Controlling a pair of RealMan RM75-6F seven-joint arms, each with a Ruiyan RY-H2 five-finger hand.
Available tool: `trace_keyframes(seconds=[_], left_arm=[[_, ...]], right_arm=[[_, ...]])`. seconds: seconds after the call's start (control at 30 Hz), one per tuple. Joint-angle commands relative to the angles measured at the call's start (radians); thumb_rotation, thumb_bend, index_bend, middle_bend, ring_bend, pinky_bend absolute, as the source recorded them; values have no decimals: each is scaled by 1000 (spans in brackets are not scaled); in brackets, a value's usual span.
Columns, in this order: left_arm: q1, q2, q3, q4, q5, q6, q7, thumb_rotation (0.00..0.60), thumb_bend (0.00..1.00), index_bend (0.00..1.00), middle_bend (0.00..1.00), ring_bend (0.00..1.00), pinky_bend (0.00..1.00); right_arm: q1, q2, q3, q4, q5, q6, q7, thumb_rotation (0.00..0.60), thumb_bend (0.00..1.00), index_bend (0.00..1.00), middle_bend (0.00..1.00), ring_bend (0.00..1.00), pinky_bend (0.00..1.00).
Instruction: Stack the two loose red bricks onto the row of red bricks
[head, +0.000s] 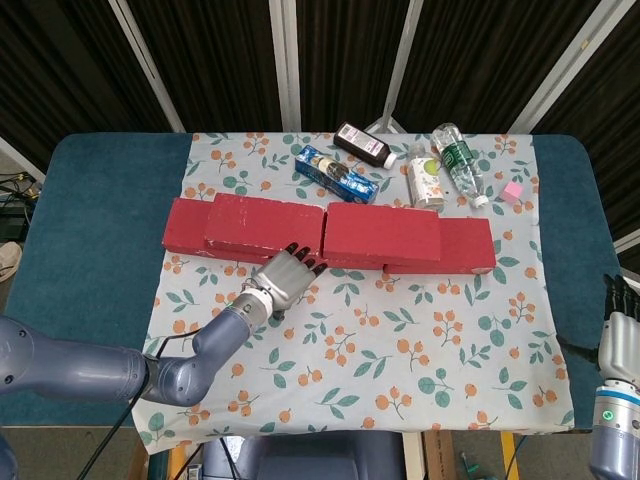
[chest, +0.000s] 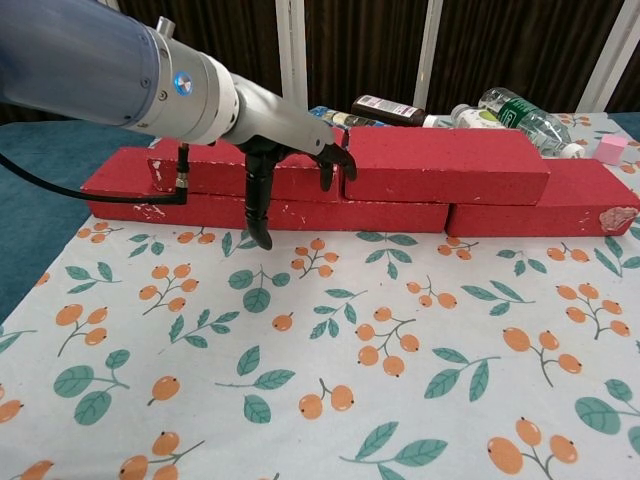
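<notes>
The left hand holds nothing. Its fingers are spread and point downward, just in front of the row of red bricks, near the seam between the two upper bricks. The left upper brick and the right upper brick lie end to end on the row. The right hand sits at the surface's far right edge, well apart from the bricks; its fingers are open. Bottles lie behind the row.
</notes>
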Motion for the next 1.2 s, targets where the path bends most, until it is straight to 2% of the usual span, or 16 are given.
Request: trace_keyframes(seconds=[0.03, 1.2], left_arm=[[-3, -8, 7, 8, 12, 7, -7, 600, 0, 15, 143, 0, 61], [-44, -62, 40, 84, 8, 34, -34, 600, 0, 8, 155, 0, 56]], right_arm=[[1, 0, 0, 0, 0, -2, -1, 600, 0, 0, 0, 0, 0], [4, -5, 3, 7, 15, -6, -7, 600, 0, 0, 0, 0, 0]])
